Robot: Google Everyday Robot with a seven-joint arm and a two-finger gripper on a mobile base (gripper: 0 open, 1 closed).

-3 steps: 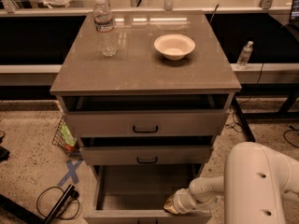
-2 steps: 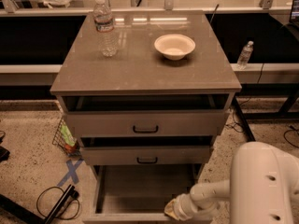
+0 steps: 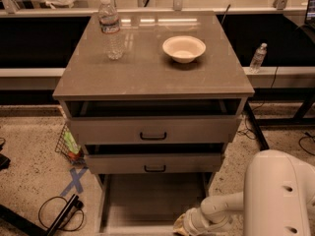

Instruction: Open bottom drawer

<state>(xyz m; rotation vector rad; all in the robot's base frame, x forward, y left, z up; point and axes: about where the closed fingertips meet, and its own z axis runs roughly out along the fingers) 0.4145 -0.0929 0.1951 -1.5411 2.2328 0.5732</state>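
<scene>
My gripper [image 3: 183, 225] sat low at the front right corner of the bottom drawer [image 3: 147, 200] — it stood far out, plain grey inside. Up on the cabinet top [image 3: 147, 73] stood a water bottle [image 3: 111, 28] and a bowl [image 3: 183, 48], apart.

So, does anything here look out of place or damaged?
Nothing is spilled or damaged. The top drawer and middle drawer sit ajar above the pulled-out bottom drawer; the gripper is at its front edge.

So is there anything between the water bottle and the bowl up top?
No: the camera view shows only bare cabinet top between water bottle and bowl. The hand is down by the bottom drawer.
</scene>
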